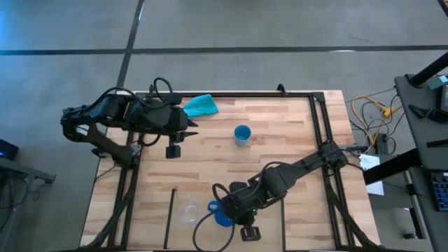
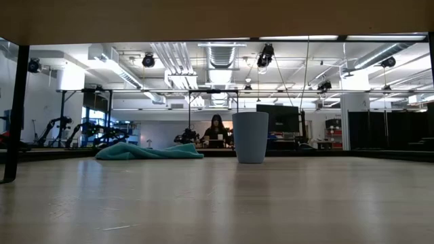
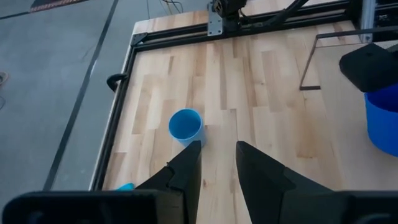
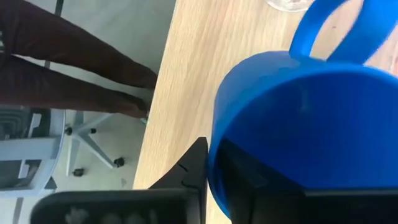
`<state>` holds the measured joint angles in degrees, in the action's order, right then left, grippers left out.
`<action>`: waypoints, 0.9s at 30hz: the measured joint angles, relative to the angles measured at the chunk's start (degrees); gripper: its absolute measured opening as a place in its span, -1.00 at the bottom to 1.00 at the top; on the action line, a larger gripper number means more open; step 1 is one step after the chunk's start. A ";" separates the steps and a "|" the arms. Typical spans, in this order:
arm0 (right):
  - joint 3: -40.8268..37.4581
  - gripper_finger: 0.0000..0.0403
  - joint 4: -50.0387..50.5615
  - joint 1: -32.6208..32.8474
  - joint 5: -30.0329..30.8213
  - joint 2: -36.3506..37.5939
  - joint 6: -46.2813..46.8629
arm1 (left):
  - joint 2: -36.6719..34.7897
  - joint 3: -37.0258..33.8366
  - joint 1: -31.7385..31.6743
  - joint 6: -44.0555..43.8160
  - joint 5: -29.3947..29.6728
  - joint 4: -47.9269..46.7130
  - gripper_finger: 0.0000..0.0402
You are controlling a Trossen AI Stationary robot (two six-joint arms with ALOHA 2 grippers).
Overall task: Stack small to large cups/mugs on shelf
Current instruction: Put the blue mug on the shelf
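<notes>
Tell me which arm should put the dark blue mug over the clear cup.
Right. Its gripper already grips the dark blue mug beside the clear cup; the left gripper hangs far off.

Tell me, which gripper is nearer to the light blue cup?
Left. The left gripper is nearer to the light blue cup; the right gripper is farther off, holding the dark blue mug.

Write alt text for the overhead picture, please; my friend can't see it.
Seen from above, the right claw holds a dark blue mug beside a tiny clear cup on a wooden table. The left claw hovers near a teal cloth; a light blue cup stands mid-table.
</notes>
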<state>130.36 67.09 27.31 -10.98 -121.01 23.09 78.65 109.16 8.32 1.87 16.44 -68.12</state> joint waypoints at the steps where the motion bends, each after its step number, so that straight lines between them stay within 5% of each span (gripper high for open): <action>1: -0.02 -0.82 0.11 0.00 -0.02 0.00 0.02 | 0.00 -0.04 0.00 0.00 -0.90 -0.02 -0.57; 15: -0.02 -0.63 -0.50 -0.07 0.53 -0.01 1.69 | 0.00 -0.06 0.04 -0.23 -17.23 0.01 -0.57; 27: 0.00 -0.55 -5.21 -0.07 0.55 0.00 3.52 | 0.00 -0.06 0.07 -1.51 -17.79 0.00 -0.57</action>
<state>130.37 61.88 27.24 -10.44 -121.01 26.61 78.65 109.10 8.38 0.36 -1.34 -68.12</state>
